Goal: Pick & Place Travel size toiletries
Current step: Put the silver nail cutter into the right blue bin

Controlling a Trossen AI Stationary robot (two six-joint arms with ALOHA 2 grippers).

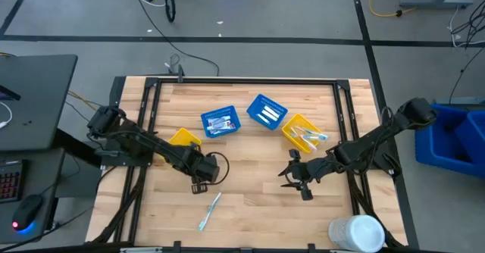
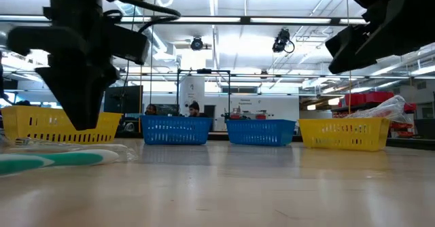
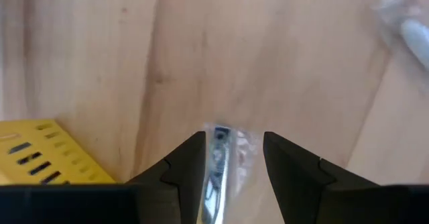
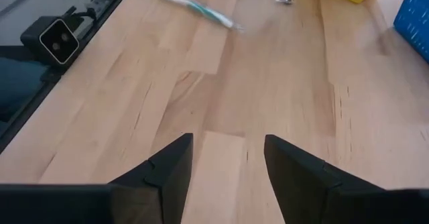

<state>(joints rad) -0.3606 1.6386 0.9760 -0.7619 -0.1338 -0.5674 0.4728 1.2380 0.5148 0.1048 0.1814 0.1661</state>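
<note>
Now toiletry item (image 3: 218, 163) below left jaws

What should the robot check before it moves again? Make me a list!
1. Left gripper holds something: not yet, a thin shiny item lies below its open fingers.
2. What that item is: cannot tell.
3. Right gripper free: ok, open over bare wood.
4. Toothbrush on the table to pick: ok, lying alone.
5. Yellow basket near the left arm: ok, close by.
6. Blue baskets have room: cannot tell.
</note>
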